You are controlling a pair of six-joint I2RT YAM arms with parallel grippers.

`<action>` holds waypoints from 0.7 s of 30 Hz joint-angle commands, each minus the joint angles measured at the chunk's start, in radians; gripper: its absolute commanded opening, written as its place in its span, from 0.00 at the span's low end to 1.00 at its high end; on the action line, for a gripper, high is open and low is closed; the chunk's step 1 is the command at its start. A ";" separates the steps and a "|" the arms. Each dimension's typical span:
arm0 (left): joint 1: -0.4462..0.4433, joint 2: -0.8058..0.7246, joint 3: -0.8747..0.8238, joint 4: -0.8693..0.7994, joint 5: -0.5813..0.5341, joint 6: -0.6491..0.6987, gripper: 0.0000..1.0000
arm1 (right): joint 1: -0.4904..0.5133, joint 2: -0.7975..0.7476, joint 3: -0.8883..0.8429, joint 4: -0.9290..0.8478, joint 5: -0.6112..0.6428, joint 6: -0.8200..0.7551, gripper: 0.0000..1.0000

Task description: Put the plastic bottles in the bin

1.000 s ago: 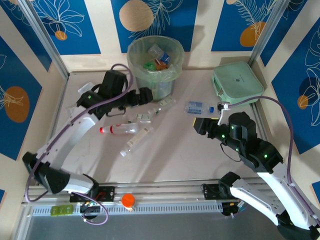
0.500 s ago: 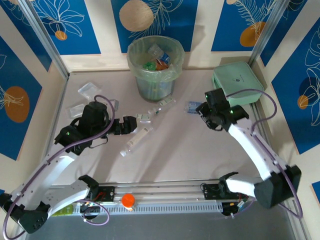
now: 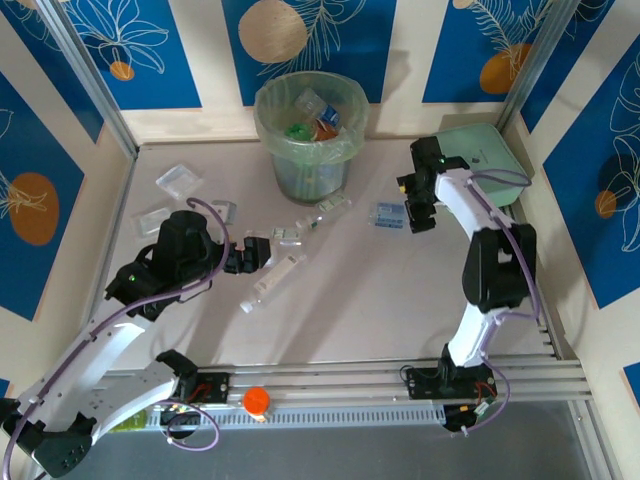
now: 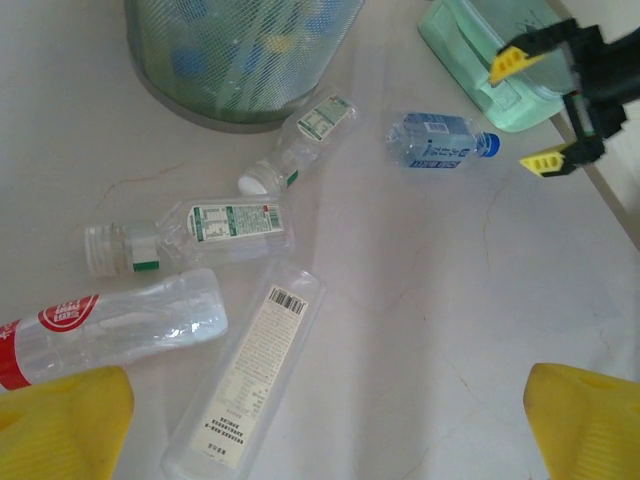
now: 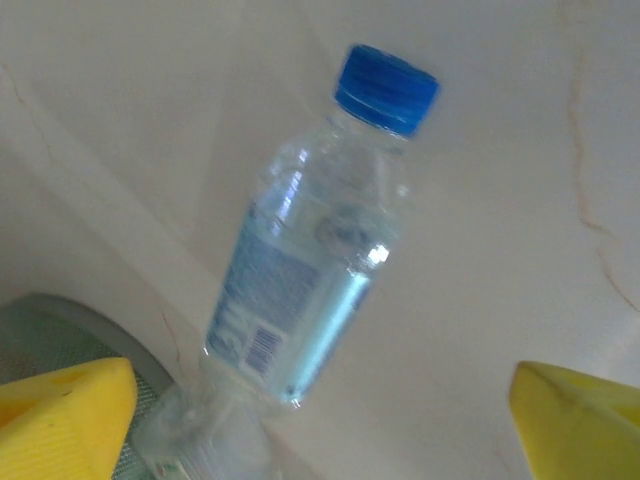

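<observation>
Spotter: Bottles, where did they lie?

Me: Some were in the bin (image 3: 305, 150), at the far side of the tabletop (image 3: 380, 300). A blue-cap bottle (image 5: 310, 290) lay on its side between the bin and a mint box (image 3: 495, 140). Four more lay close together in front of the bin: a red bottle (image 4: 120, 330), a long bottle (image 4: 250, 375), a green-label bottle (image 4: 215, 225) and a small bottle (image 4: 300, 140).

Spotter: And your tools?

Me: Both were spread wide, pinching nothing. My right tool (image 4: 528, 112) hung over the blue-cap bottle, a finger to each side, neither touching. My left tool (image 4: 325, 425) hovered high over the cluster, nearest the long bottle.

Spotter: What could have gone wrong?

Me: On the right, I judged rolling the main risk. The blue-cap bottle was round and lay slantwise to my fingers. One finger could have met it first and pushed it towards the box. A squeeze near the cap could have shot it out.

On the left, the risk was crowding. The red bottle lay just beside the long bottle, so closing there could have caught two at once or knocked a neighbour away. A thin bottle could also have buckled and slipped on the way to the bin.
</observation>
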 commanded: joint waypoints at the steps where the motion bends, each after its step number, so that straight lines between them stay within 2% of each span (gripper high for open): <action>1: 0.003 -0.008 -0.007 0.023 0.019 0.029 1.00 | -0.012 0.091 0.095 -0.083 -0.038 0.074 0.98; 8: -0.003 -0.007 -0.003 0.014 -0.003 0.037 1.00 | -0.020 0.267 0.232 -0.164 -0.088 0.113 0.97; 13: -0.005 -0.002 -0.002 0.009 -0.018 0.042 0.99 | -0.021 0.296 0.226 -0.138 -0.091 0.116 0.81; 21: -0.003 0.003 -0.002 0.010 -0.023 0.046 0.99 | -0.025 0.276 0.214 -0.165 -0.068 0.079 0.69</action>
